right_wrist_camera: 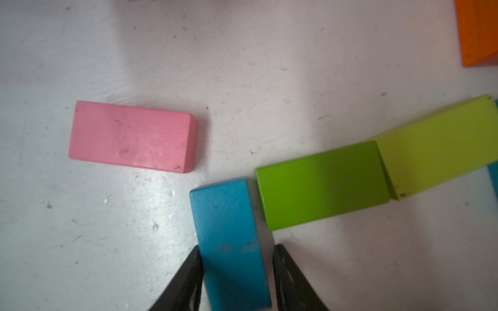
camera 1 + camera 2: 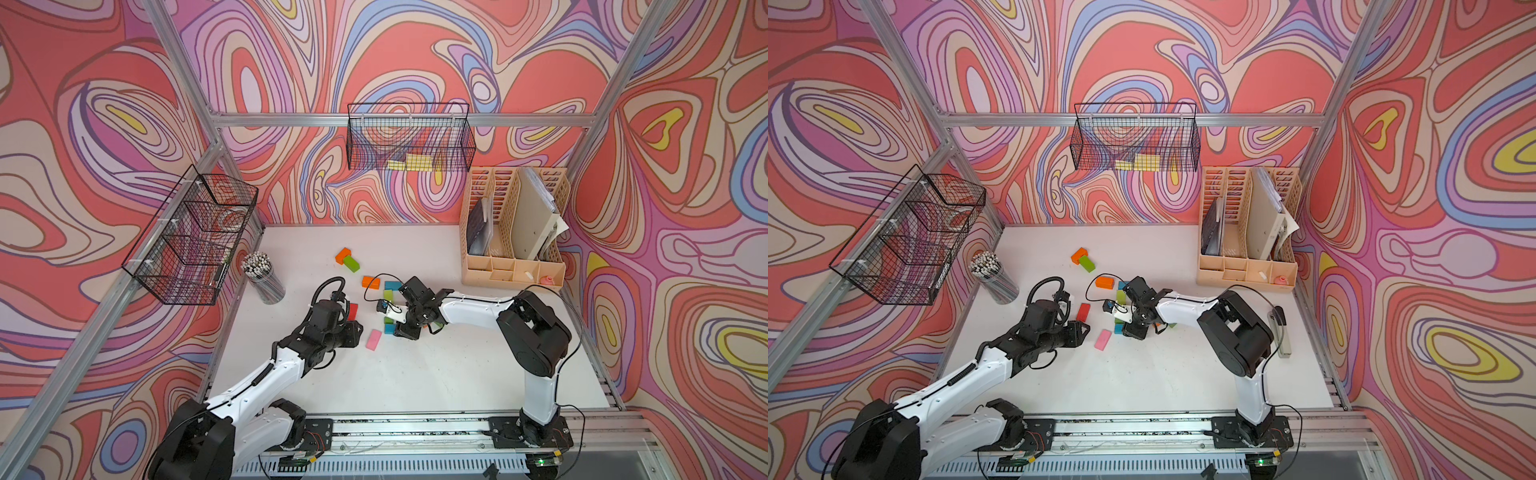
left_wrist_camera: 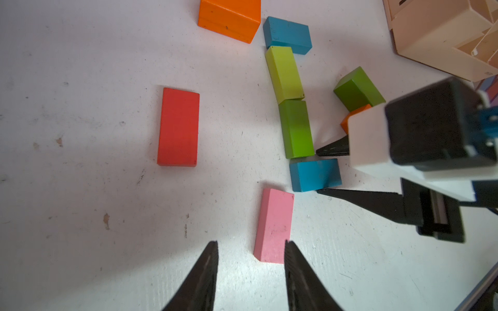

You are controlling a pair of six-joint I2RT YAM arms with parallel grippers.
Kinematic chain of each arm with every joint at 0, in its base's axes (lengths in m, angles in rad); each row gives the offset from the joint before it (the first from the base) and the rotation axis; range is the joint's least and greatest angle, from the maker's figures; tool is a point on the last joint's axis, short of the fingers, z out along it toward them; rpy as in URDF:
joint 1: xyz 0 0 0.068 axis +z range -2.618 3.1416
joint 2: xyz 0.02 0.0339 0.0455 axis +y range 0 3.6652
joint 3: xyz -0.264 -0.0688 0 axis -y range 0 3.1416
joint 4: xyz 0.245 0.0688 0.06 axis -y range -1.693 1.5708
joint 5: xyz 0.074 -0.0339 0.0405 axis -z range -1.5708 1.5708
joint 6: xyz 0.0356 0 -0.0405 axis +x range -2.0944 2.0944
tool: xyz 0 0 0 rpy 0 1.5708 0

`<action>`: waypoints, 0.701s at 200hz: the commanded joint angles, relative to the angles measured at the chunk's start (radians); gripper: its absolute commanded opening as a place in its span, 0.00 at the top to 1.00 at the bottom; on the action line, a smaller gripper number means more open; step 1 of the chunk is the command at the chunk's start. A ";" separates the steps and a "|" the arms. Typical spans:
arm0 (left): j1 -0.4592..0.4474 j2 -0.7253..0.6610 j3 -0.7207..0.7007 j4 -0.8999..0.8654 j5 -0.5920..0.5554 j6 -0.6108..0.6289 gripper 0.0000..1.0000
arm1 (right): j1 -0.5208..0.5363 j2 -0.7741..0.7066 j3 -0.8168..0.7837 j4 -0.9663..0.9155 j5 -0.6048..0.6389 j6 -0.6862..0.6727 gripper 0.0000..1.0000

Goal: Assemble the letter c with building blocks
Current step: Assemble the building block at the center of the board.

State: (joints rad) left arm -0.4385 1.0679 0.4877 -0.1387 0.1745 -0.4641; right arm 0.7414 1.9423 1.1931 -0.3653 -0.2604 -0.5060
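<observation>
1 pink brick (image 1: pixel 132 136) — near blue brick (image 1: pixel 226 215)

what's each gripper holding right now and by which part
Left gripper: nothing. Right gripper: fingers straddle one end of the blue block, which lies on the table; whether they clamp it cannot be told.

Eleven building blocks (image 3: pixel 296 129), two wire baskets (image 2: pixel 409 137), two robot arms (image 2: pixel 465 311)

A row of blocks (image 3: pixel 285 72) runs front to back on the desk (image 2: pixel 415 374); my right jaws straddle its front block (image 1: pixel 229 229). Just left of that, by my left jaws, lies a loose block (image 3: pixel 273 226). A second loose block (image 3: pixel 178 126) lies farther left, behind it.
</observation>
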 commanded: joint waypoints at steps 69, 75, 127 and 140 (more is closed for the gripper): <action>0.004 -0.020 -0.009 -0.024 -0.018 0.015 0.57 | 0.007 0.027 0.033 0.013 0.003 0.011 0.55; 0.004 -0.022 -0.012 -0.024 -0.018 0.015 0.56 | 0.006 0.027 0.032 0.014 0.005 0.012 0.55; 0.003 -0.023 -0.013 -0.024 -0.022 0.015 0.56 | 0.007 0.011 0.018 0.027 0.019 0.012 0.43; 0.003 -0.021 -0.012 -0.024 -0.021 0.016 0.56 | 0.007 -0.007 0.004 0.043 0.017 0.012 0.36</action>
State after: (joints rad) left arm -0.4385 1.0603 0.4835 -0.1390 0.1707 -0.4595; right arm 0.7414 1.9533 1.2060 -0.3492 -0.2493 -0.4965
